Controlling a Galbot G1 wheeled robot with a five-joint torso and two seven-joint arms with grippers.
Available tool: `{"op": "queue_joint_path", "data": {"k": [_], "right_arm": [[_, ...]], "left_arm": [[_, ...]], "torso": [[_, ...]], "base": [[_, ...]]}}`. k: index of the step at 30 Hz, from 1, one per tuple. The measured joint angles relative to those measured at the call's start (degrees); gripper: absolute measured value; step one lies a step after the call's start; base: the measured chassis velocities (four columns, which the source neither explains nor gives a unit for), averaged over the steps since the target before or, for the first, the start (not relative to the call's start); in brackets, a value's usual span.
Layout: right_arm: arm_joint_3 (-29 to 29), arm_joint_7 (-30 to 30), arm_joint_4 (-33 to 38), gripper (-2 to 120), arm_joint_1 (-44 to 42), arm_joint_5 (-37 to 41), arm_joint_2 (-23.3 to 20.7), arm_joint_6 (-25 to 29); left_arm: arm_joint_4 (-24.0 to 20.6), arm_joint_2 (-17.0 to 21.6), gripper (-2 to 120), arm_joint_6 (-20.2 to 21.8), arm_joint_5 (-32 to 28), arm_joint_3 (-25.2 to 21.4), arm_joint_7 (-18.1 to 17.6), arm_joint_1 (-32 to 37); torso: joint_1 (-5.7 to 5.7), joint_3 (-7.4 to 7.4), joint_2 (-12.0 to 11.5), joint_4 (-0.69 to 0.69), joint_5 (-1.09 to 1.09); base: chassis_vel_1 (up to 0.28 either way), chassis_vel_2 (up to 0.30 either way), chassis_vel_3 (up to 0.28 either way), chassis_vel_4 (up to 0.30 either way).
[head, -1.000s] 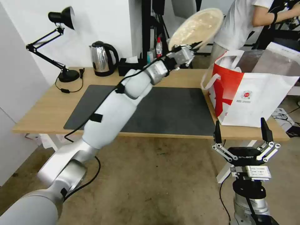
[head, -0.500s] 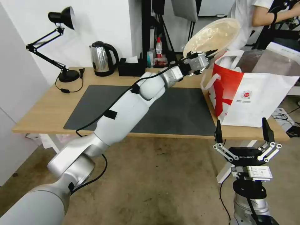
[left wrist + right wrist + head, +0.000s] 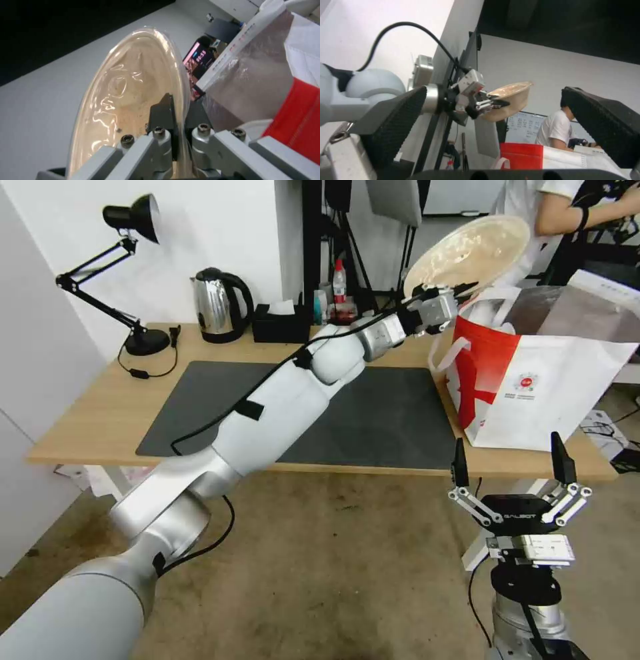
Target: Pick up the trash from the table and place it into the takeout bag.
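Note:
My left gripper (image 3: 460, 292) is shut on the rim of the shallow beige bowl (image 3: 468, 250), which is tilted on edge in the air just above the near left rim of the takeout bag (image 3: 533, 380). The left wrist view shows one black finger (image 3: 163, 111) inside the bowl (image 3: 126, 92) and the other outside its rim, with the bag's silvery lining (image 3: 253, 82) close beside. The bag stands open at the right end of the table (image 3: 87, 427). My right gripper (image 3: 510, 467) is open and empty, low in front of the table's right front edge. The dark mat (image 3: 373, 413) is bare.
A steel kettle (image 3: 217, 307), a black tissue box (image 3: 277, 323) and small bottles (image 3: 339, 283) line the table's back edge. A black desk lamp (image 3: 133, 220) stands at the back left. The bag's white handles (image 3: 490, 297) stick up beside the bowl.
My left arm has carried the bowl to the right, from over the table's back edge to the bag's opening. The right gripper has barely shifted.

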Motion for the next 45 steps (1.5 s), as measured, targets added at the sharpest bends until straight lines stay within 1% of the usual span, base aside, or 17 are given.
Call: {"op": "queue_joint_path", "data": {"k": [3, 5, 7, 9, 10, 12, 13, 17, 18, 21, 25, 45], "right_arm": [[0.0, 0.0, 0.0, 100, -0.2, 0.0, 0.1, 0.0], [0.0, 0.0, 0.2, 100, -0.5, 0.1, 0.3, 0.1], [0.0, 0.0, 0.3, 100, -0.6, 0.2, 0.3, 0.1], [0.0, 0.0, 0.6, 100, -0.9, 0.4, 0.6, 0.1], [0.0, 0.0, 0.6, 100, -0.9, 0.4, 0.6, 0.1], [0.0, 0.0, 0.7, 100, -0.9, 0.6, 0.7, 0.2], [0.0, 0.0, 0.7, 100, -0.9, 0.6, 0.7, 0.2], [0.0, -0.7, 0.9, 100, -0.7, 1.1, 0.9, 0.2], [0.0, -0.7, 0.9, 100, -0.7, 1.1, 0.9, 0.2], [-0.1, -0.9, 0.9, 100, -0.6, 1.2, 0.9, 0.2], [-0.1, -0.9, 1.0, 100, -0.7, 1.2, 0.9, 0.2], [0.0, -0.9, 1.4, 100, -0.6, 1.8, 0.7, 0.3]], "left_arm": [[1.2, -1.0, 0, -1.1, 0.2, 0.3, 0.0, -0.4], [2.9, -2.1, 0, -2.6, 0.4, 0.8, 0.0, -0.8], [3.3, -2.4, 0, -3.0, 0.5, 0.9, 0.0, -0.9], [6.2, -4.1, 0, -5.7, 1.5, 1.6, 0.1, -1.5], [6.2, -4.1, 0, -5.7, 1.5, 1.6, 0.1, -1.5], [7.8, -4.7, 0, -7.4, 2.0, 2.7, 0.1, -2.4], [7.8, -4.7, 0, -7.4, 2.0, 2.7, 0.1, -2.4], [9.8, -4.7, 0, -10.1, 1.6, 4.5, -0.1, -3.3], [9.8, -4.7, 0, -10.1, 1.6, 4.5, -0.1, -3.3], [10.6, -4.7, 0, -12.7, 1.6, 5.2, -0.3, -3.3], [11.3, -4.6, 0, -13.5, 1.6, 5.7, -0.2, -3.5], [11.6, -4.6, 0, -14.0, 0.2, 8.1, -0.3, -4.3]], "torso": [[0.00, 0.00, 0.0, -0.01, 0.00], [0.00, 0.00, 0.0, -0.02, 0.00], [0.00, 0.00, 0.0, -0.01, 0.00], [0.00, 0.00, 0.0, -0.02, -0.01], [0.00, 0.00, 0.0, -0.02, -0.01], [0.00, 0.00, 0.0, -0.01, 0.00], [0.00, 0.00, 0.0, -0.01, 0.00], [0.00, 0.00, 0.0, 0.00, 0.00], [0.00, 0.00, 0.0, 0.00, 0.00], [0.00, 0.00, 0.0, 0.00, -0.01], [0.00, 0.00, 0.0, 0.00, -0.01], [0.00, 0.00, 0.0, 0.00, -0.01]], "base": [[0.000, 0.000, 0.000, 0.000], [0.000, 0.000, 0.000, 0.000], [0.000, 0.000, 0.000, 0.000], [0.000, 0.000, 0.000, 0.000], [0.000, 0.000, 0.000, 0.000], [0.000, 0.000, 0.000, 0.000], [0.000, 0.000, 0.000, 0.000], [0.000, 0.000, 0.000, 0.000], [0.000, 0.000, 0.000, 0.000], [0.000, 0.000, 0.000, 0.000], [0.000, 0.000, 0.000, 0.000], [0.000, 0.000, 0.000, 0.000]]}}
